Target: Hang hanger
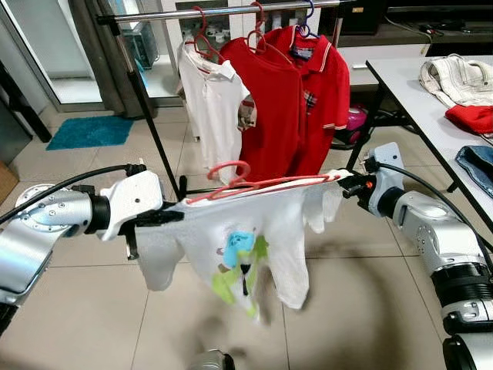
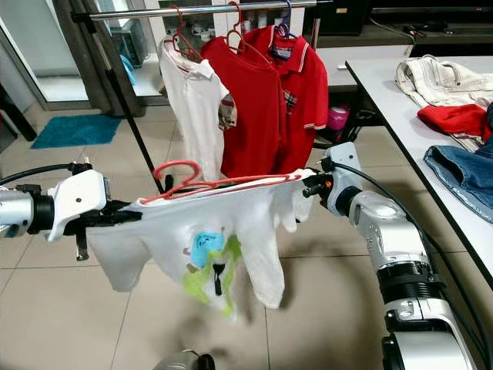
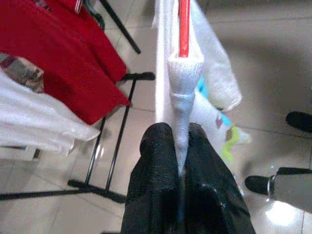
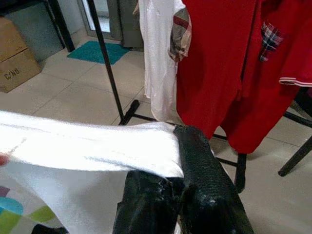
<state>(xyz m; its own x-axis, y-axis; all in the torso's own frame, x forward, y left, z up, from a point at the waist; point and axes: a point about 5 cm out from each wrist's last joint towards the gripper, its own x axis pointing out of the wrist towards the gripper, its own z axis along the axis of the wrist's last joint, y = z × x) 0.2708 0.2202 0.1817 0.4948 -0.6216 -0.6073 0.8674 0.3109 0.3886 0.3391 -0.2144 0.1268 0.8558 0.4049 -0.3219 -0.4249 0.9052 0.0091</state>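
You have the red hanger (image 1: 254, 183) stretched level in front of the clothes rack (image 1: 223, 11), lower than its rail and on the robot's side of it, with a white T-shirt (image 1: 231, 239) draped on it; the shirt carries a blue, green and black print on its front and hangs free above the tiled floor (image 1: 92, 301). The hanger's hook sits at the middle of the shirt's top edge, curled up and not on the rail. The left gripper (image 3: 179, 161) is pinched tight on the shirt's shoulder, where the cloth is bunched over the hanger's tip, at the end of the hanger farther from the table. The right gripper (image 4: 178, 183) is clamped on the opposite shoulder of the shirt, at the end nearer the table, its 2 fingers closed with cloth between them. On the rack's rail behind the hanger you see 3 garments already hung: a white shirt (image 1: 212, 104) toward the rack's near post, then 2 red polo shirts (image 1: 296, 96) side by side, touching each other. The rack's black legs rest on the floor below them. Beside the rack, on the right arm's side, stands a white table (image 1: 416, 92) with a cream garment (image 1: 458, 77), a red cloth (image 1: 471, 117) and blue jeans (image 1: 477, 166) lying on it. Beyond the rack's near post a teal mat (image 1: 88, 131) lies on the floor.
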